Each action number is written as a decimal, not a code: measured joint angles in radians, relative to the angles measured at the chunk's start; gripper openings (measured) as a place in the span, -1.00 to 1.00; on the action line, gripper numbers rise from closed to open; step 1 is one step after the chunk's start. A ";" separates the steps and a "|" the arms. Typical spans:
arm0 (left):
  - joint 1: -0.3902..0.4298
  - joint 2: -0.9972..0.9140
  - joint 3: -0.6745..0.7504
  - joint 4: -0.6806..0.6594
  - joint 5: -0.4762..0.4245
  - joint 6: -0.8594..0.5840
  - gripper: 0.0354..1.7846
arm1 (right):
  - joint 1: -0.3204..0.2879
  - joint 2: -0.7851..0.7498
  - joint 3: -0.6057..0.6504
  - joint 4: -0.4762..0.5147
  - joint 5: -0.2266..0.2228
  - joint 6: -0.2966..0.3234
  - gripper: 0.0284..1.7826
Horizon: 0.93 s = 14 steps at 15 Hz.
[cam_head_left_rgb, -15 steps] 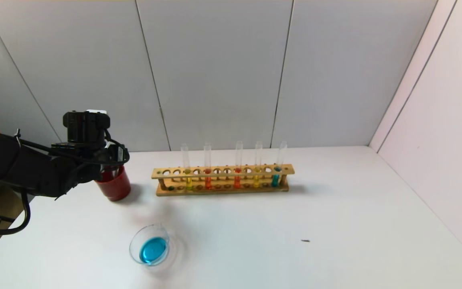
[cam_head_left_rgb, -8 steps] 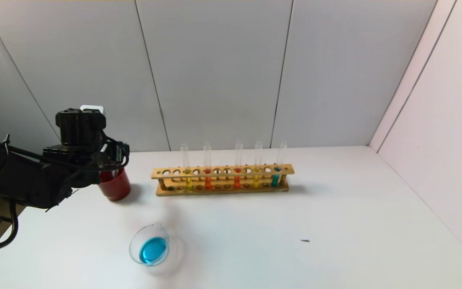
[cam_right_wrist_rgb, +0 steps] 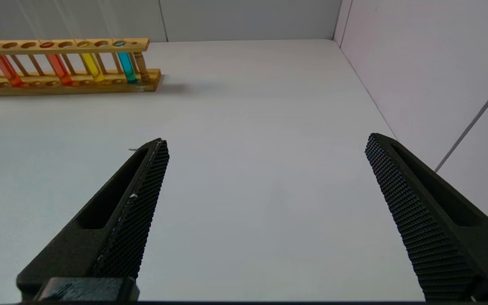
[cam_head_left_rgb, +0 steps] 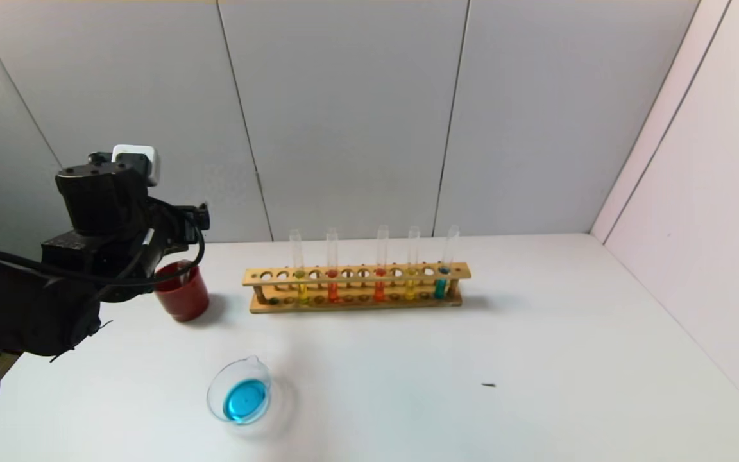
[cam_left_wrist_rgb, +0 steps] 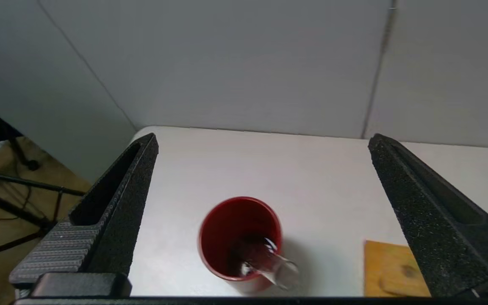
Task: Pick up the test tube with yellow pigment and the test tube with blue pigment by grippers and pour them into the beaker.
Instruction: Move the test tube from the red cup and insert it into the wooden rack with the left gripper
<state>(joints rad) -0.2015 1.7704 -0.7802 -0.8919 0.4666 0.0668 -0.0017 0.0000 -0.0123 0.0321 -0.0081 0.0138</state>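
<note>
Left gripper [cam_left_wrist_rgb: 261, 148] spread wide and empty, hovering above the dark red opaque cup [cam_head_left_rgb: 181, 292] with one spent glass tube [cam_left_wrist_rgb: 269, 264] leaning inside. Right gripper [cam_right_wrist_rgb: 265, 144] also gaping, holding nothing, parked well right of the wooden rack [cam_head_left_rgb: 356, 287].

Low clear glass beaker [cam_head_left_rgb: 240, 391] in front of the rack's left end, already pooled with blue.

Yellow-pigment test tube [cam_head_left_rgb: 411, 264] upright in the rack, just left of the remaining blue-pigment test tube [cam_head_left_rgb: 444, 263] at the rack's right end.

Probably light, slick, brittle glass; best pinched gently on the bare upper stretch above the rack, lifted straight up.
</note>
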 joint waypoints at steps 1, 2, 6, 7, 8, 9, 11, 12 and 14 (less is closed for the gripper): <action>-0.025 -0.016 0.020 0.000 -0.016 -0.006 0.96 | 0.000 0.000 0.000 0.000 0.000 0.000 0.91; -0.056 -0.033 0.042 0.000 -0.025 -0.015 0.96 | 0.000 0.000 0.000 0.000 0.000 0.000 0.91; -0.151 -0.092 0.103 -0.001 -0.026 -0.031 0.96 | 0.000 0.000 0.000 0.000 0.000 0.000 0.91; -0.172 -0.105 0.112 -0.001 -0.026 -0.046 0.96 | 0.000 0.000 0.000 0.000 0.000 0.000 0.91; -0.195 -0.117 0.122 -0.001 -0.026 -0.062 0.96 | 0.000 0.000 0.000 0.000 0.001 0.000 0.91; -0.214 -0.123 0.134 -0.003 -0.024 -0.071 0.96 | 0.000 0.000 0.000 0.000 0.000 0.000 0.91; -0.251 -0.131 0.163 -0.010 -0.020 -0.082 0.96 | 0.000 0.000 0.000 0.000 0.000 0.000 0.91; -0.275 -0.133 0.176 -0.017 -0.018 -0.087 0.96 | 0.000 0.000 0.000 0.000 0.000 0.000 0.91; -0.311 -0.135 0.191 -0.034 -0.019 -0.108 0.96 | 0.000 0.000 0.000 0.000 0.000 0.000 0.91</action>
<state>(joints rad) -0.5123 1.6355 -0.5891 -0.9255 0.4472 -0.0413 -0.0013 0.0000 -0.0123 0.0317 -0.0077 0.0138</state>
